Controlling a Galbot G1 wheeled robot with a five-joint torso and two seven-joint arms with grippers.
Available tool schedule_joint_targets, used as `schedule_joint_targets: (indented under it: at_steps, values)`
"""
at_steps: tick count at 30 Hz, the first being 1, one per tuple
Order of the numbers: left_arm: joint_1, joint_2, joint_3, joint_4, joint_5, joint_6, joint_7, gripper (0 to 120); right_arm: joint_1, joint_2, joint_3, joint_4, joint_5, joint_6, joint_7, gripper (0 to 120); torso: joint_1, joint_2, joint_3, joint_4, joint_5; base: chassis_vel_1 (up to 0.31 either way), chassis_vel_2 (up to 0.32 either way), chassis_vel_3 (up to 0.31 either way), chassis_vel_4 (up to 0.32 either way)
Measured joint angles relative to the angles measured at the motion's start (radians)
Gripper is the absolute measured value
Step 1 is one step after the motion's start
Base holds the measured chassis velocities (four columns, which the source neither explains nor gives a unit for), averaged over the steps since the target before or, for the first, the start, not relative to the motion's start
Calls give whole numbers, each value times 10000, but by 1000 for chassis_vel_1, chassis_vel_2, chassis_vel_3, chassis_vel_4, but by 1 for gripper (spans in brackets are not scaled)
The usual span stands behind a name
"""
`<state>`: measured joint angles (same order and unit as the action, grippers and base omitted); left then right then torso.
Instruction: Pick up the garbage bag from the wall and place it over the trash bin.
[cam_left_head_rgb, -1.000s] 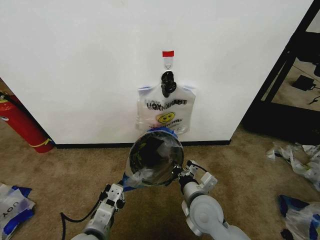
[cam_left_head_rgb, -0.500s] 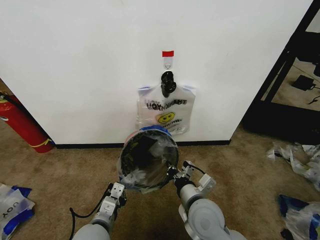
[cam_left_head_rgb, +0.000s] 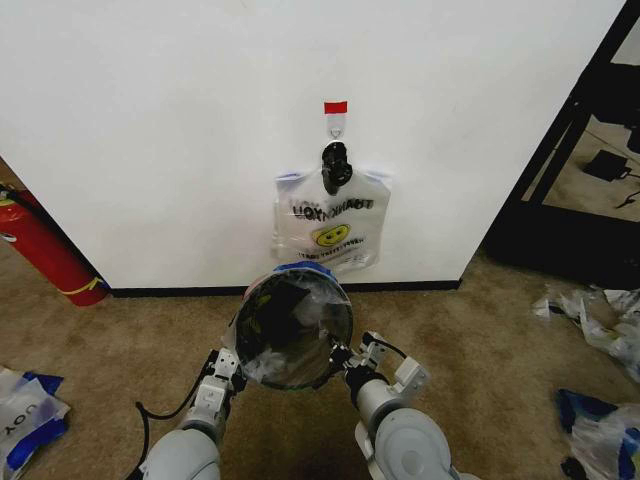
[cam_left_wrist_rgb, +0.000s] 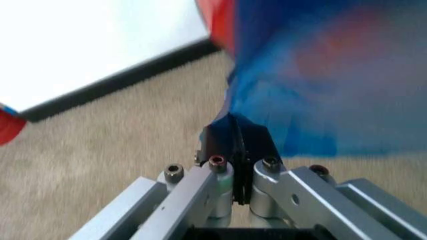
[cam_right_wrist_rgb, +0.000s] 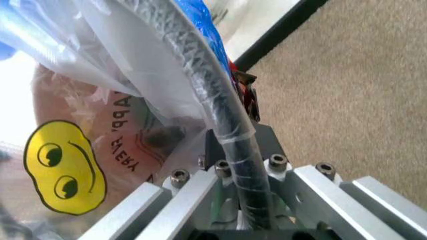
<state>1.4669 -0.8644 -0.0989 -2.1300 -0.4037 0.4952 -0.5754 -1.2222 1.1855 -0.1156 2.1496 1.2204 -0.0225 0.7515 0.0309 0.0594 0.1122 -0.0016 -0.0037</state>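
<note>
The garbage bag (cam_left_head_rgb: 293, 322) was being fitted over the trash bin (cam_left_head_rgb: 255, 322) below the wall (cam_left_head_rgb: 150, 120), both the left gripper (cam_left_wrist_rgb: 235, 150) and right gripper (cam_right_wrist_rgb: 230, 145) clamped on it; release seemed next.

Beige carpet floor (cam_left_head_rgb: 130, 340) carries a red fire extinguisher (cam_left_head_rgb: 45, 250) and crumpled plastic bags (cam_left_head_rgb: 25, 412) at its edges.

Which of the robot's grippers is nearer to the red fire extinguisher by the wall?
Left. The left gripper holds the bin-side bag edge on the fire extinguisher's side; the right gripper is across the trash bin, farther away.
</note>
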Motion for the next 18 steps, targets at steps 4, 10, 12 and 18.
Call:
schedule_joint_targets:
  at_steps: [4,10,12,18]
  values:
    - [277,164,22,-280,-157,671,151,0,72,86,167,-20,-6,10,395,0,0,0,0,3,0,0,0,0,0]
    - [522,414,-152,-722,-218,1300,-466,18,93,297,366,-83,197,-92,1469,0,0,0,0,1,2,0,0,0,0]
    - [518,418,-170,-697,-183,1286,-531,22,87,342,367,-65,223,-97,1573,0,0,0,0,1,2,0,0,0,0]
    - [317,437,-400,505,891,422,-1221,43,-55,864,382,-91,285,105,2477,0,0,0,0,-2,-3,0,0,0,0]
